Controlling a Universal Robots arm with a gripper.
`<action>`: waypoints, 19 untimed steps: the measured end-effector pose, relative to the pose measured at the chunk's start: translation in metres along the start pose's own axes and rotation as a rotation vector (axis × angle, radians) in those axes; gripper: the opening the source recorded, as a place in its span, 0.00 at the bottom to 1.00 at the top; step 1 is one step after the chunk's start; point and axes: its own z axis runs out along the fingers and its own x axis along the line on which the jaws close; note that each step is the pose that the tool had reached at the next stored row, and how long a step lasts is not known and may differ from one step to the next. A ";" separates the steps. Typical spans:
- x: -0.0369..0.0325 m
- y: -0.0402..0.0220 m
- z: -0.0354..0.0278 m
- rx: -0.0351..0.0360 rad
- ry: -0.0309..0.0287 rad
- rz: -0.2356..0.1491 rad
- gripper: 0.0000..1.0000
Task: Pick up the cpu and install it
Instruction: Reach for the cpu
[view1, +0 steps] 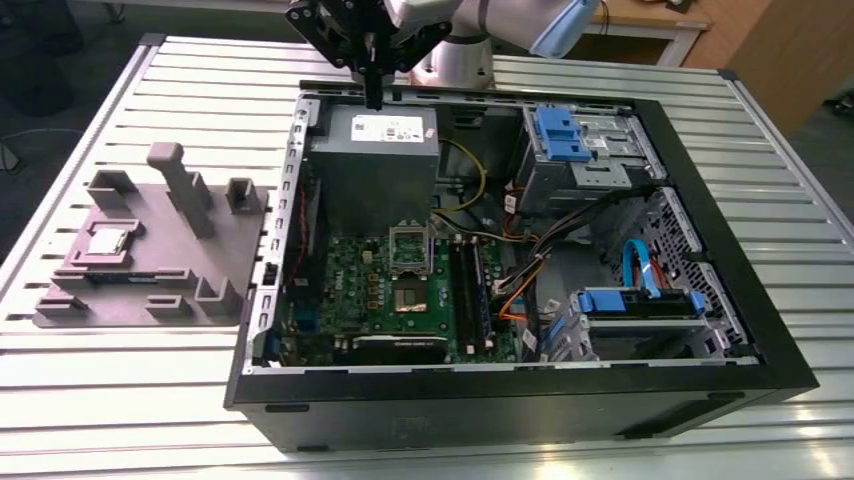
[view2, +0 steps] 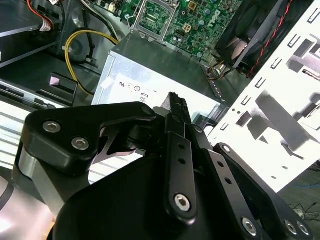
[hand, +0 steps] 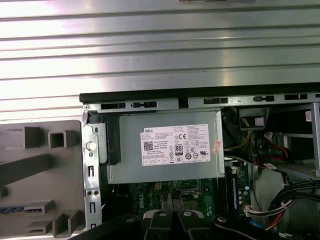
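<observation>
cpu (view1: 108, 241) lies flat on grey tray (view1: 230, 256), the exterior view's left of computer case (view1: 534, 405) | gripper (view1: 375, 98) pinched closed, empty, above far metal box (view1: 374, 172) | looks light, stiff, fragile; take by edges

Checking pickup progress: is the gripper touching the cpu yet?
Apart. In the exterior view the gripper hangs above the grey box, while the cpu lies on the grey holder outside the case.
</observation>
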 end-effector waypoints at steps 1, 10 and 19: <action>0.0004 0.0000 0.0000 0.0000 0.0000 0.000 0.11; 0.0030 -0.0002 0.0000 -0.0001 0.0000 0.000 0.11; 0.0086 -0.0007 0.0003 0.0000 0.0003 0.000 0.11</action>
